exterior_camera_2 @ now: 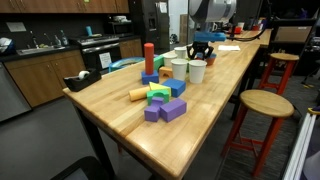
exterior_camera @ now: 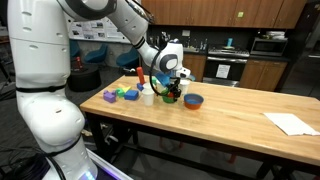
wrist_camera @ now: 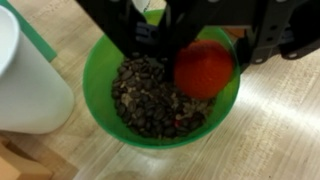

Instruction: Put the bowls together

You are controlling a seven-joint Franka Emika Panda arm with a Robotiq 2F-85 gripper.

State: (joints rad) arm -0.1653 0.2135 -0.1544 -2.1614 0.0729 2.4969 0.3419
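Listing the surroundings: on my wooden table (exterior_camera: 235, 128) I count several white cups (exterior_camera_2: 180, 68), an upright red cylinder (exterior_camera_2: 149, 58), a cluster of coloured blocks (exterior_camera_2: 162, 100) nearer the table end, and a white sheet (exterior_camera: 290, 123) lying well apart from the rest.
Beside the table: a round wooden stool (exterior_camera_2: 265, 103).
In the way: the cups stand between the blocks and my work spot. In the wrist view one cup sits just beside the green bowl (wrist_camera: 98, 62).
Gripper (wrist_camera: 212, 50): lowered over the green bowl, next to the cups.
Fingers (wrist_camera: 258, 42): partway closed, with the orange ball (wrist_camera: 205, 68) between them. I read this as a grip on it.
Orange ball, look: a rounded orange-red shape, blurred and close to the wrist camera. I cannot tell which way it is turned.
Orange ball, place: above the green bowl, over the side away from the cup.
Green bowl, look: bright green, round, upright on the table.
Green bowl, contents: a heap of small dark pieces covering its bottom.
Blue bowl (exterior_camera: 193, 100): upright on the table just beside the green one, on the side towards the sheet. I cannot make out any contents.
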